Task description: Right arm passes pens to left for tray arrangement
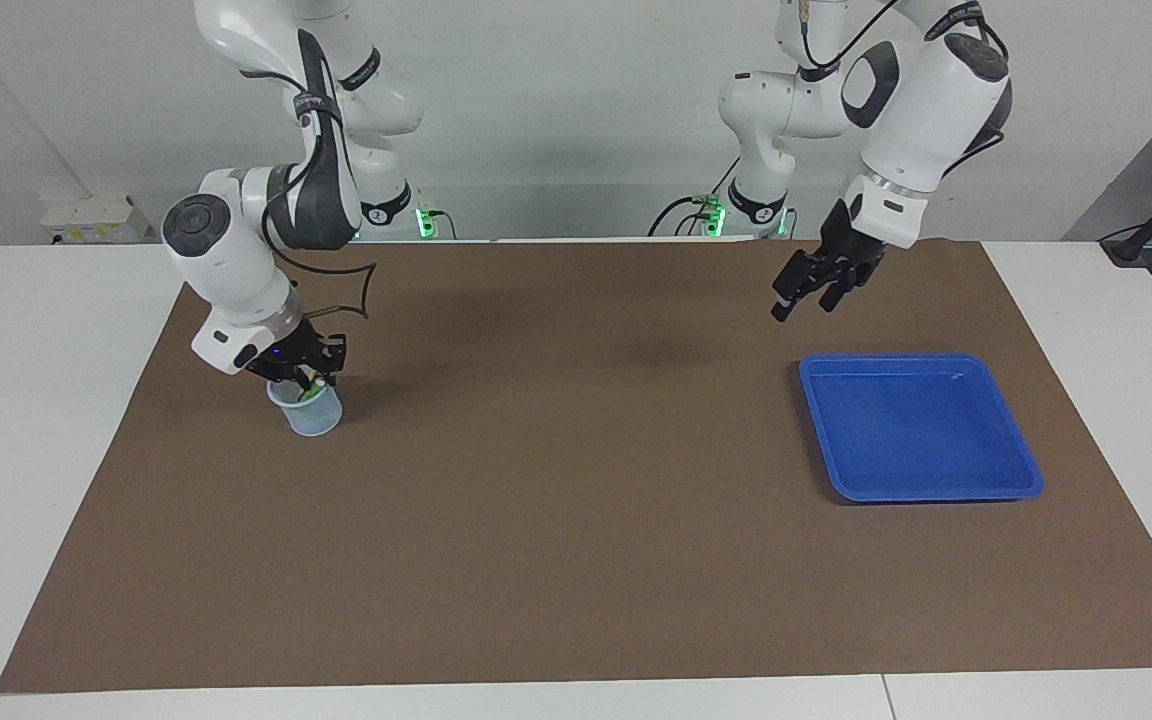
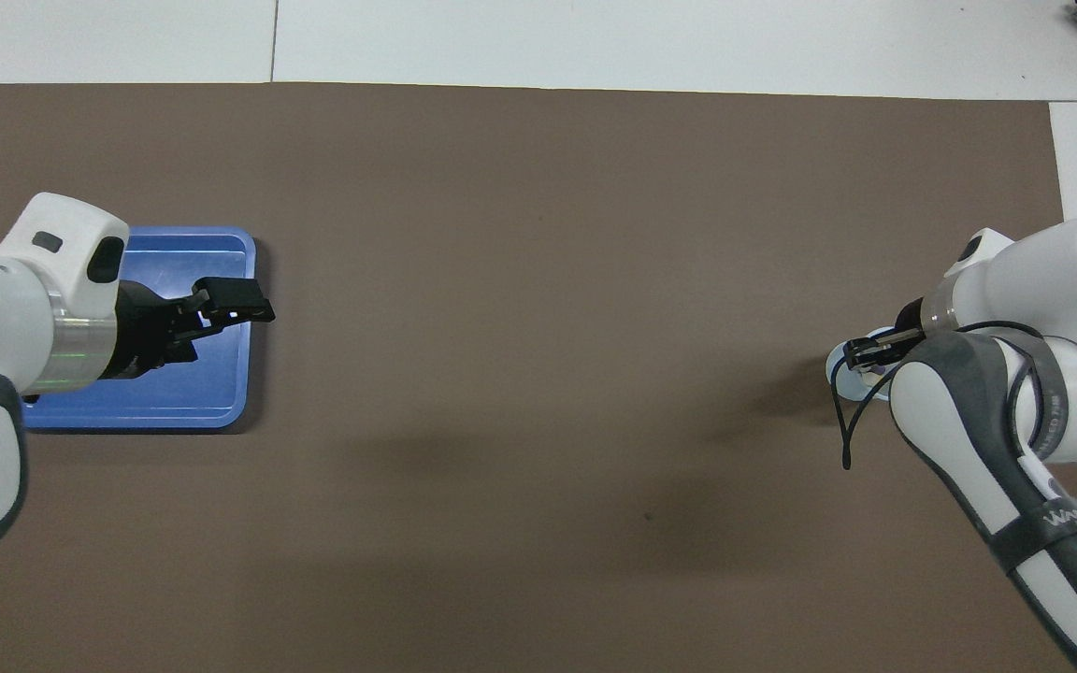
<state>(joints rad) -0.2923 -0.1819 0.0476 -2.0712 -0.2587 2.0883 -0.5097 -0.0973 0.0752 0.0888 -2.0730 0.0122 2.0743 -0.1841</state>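
White counter (image 1: 56, 420) w/ a big brown mat (image 1: 576, 520), plain grey wall at the robots' end; no writing I can read. Right gripper (image 1: 302, 376) dips into the pale mesh cup (image 1: 308, 412) among the pens (image 1: 308, 390), can't tell if it's gripping. Left gripper (image 1: 804, 292) hangs open over the mat beside the blue tray (image 1: 921, 488), which sits toward the left arm's end.

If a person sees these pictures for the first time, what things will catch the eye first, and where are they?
First comes the bright blue tray, which holds nothing, on the brown mat toward the left arm's end of the table. The left gripper hangs open in the air above the mat, beside the tray's edge nearer the middle of the table. At the right arm's end, the right gripper reaches into the small pale cup where the pens stand.
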